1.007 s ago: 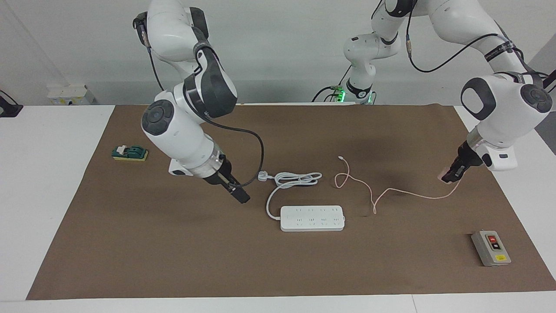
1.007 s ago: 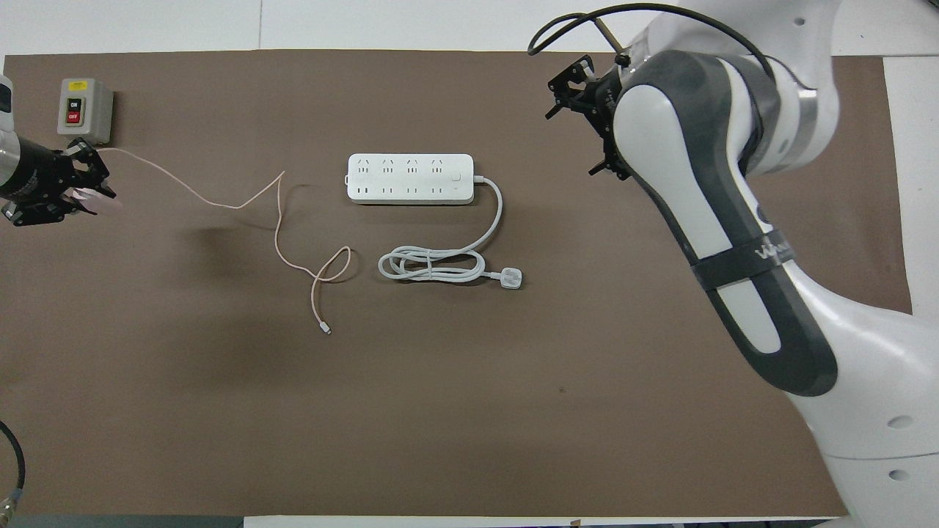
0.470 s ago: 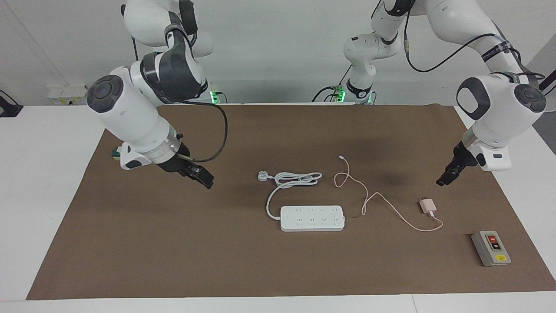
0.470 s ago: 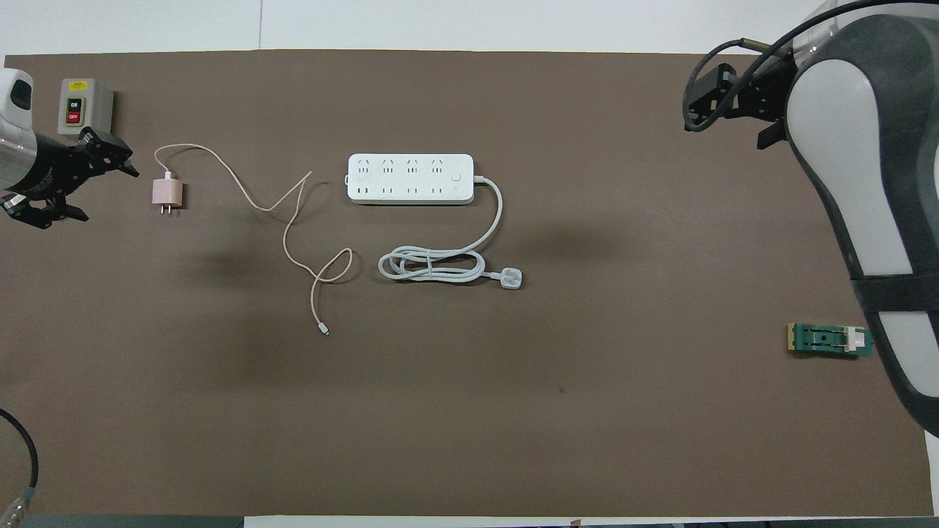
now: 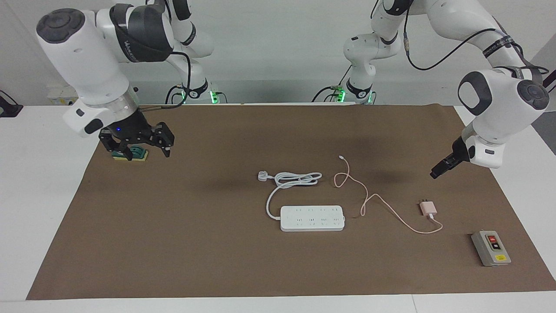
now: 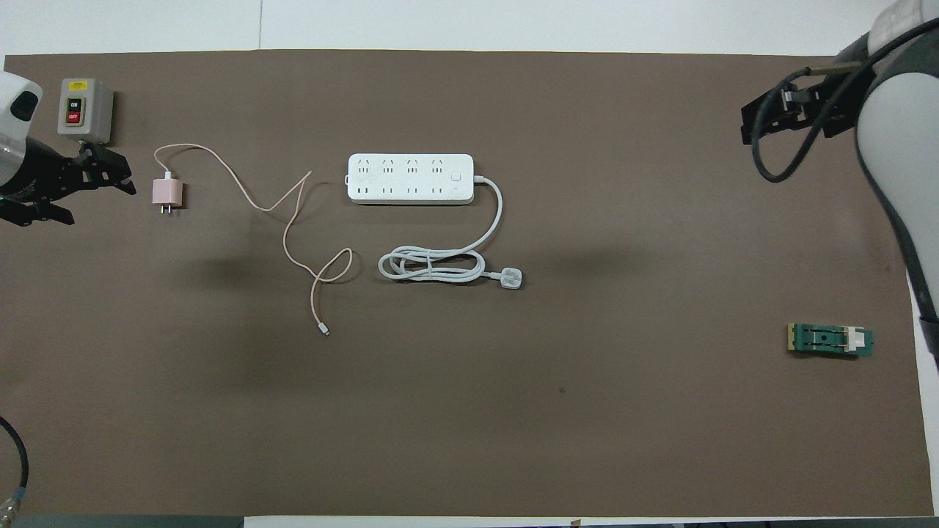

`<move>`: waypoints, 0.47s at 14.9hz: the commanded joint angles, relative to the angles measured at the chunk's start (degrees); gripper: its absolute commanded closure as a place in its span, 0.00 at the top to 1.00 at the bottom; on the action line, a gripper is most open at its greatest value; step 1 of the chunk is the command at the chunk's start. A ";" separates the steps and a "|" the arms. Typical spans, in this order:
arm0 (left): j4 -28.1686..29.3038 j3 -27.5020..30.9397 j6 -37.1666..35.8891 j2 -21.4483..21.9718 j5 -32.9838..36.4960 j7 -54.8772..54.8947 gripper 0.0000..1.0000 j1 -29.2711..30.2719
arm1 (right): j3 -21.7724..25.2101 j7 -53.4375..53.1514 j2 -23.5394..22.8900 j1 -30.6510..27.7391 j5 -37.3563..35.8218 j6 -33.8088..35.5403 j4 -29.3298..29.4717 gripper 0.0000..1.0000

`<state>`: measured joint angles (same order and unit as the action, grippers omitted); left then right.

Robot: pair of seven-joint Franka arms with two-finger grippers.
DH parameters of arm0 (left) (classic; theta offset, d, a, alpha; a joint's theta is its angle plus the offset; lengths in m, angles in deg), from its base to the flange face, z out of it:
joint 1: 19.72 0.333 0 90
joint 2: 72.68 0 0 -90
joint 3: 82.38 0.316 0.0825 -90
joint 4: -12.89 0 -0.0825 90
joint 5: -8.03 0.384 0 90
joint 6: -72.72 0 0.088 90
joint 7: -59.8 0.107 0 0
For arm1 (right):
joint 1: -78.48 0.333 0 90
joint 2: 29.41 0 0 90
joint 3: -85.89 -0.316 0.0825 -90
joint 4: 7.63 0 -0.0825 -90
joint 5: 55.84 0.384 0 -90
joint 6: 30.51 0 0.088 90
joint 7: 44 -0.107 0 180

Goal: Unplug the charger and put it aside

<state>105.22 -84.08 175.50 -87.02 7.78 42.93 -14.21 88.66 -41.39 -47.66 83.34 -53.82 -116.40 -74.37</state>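
Note:
The pale pink charger point(image 5: 427, 208) lies flat on the brown mat, unplugged, beside the white power strip point(image 5: 312, 218) toward the left arm's end. Its thin pink cable point(image 5: 369, 200) snakes from it toward the robots. It also shows in the overhead view point(image 6: 168, 192), apart from the power strip point(image 6: 411, 178). My left gripper point(image 5: 435, 173) is open and empty, raised over the mat beside the charger point(image 6: 99, 202). My right gripper point(image 5: 147, 152) is open and empty, raised at the right arm's end of the mat point(image 6: 781, 125).
A grey on/off switch box point(image 5: 491, 248) stands beside the charger, farther from the robots. The strip's white three-pin plug point(image 5: 263, 175) and coiled cord lie nearer to the robots than the strip. A green knife switch point(image 6: 829, 341) sits at the right arm's end.
My left gripper let go of the charger, which dropped onto the mat, and drew back. My right arm swung up and away from the power strip to its own end of the table.

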 commanded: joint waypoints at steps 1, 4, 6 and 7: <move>-3.56 0.29 -6.52 1.33 0.25 4.39 1.00 -0.50 | -0.92 3.63 9.26 -2.74 -0.88 -0.94 -11.53 1.00; -3.48 -0.06 -11.36 5.10 0.16 6.24 1.00 -1.02 | -1.36 3.63 16.04 -5.11 -0.88 -1.65 -20.68 1.00; -3.04 -0.15 -13.65 7.22 0.07 7.98 1.00 -1.47 | -1.45 4.67 17.72 -6.17 -0.96 -1.47 -23.85 1.00; -2.60 -0.15 -14.18 8.79 0.07 8.78 1.00 -1.47 | -1.45 6.51 18.42 -6.87 -0.96 -1.73 -25.35 1.00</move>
<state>101.19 -84.69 163.36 -81.60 7.78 49.33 -15.02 88.44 -37.99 -33.14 78.51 -53.85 -116.00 -92.54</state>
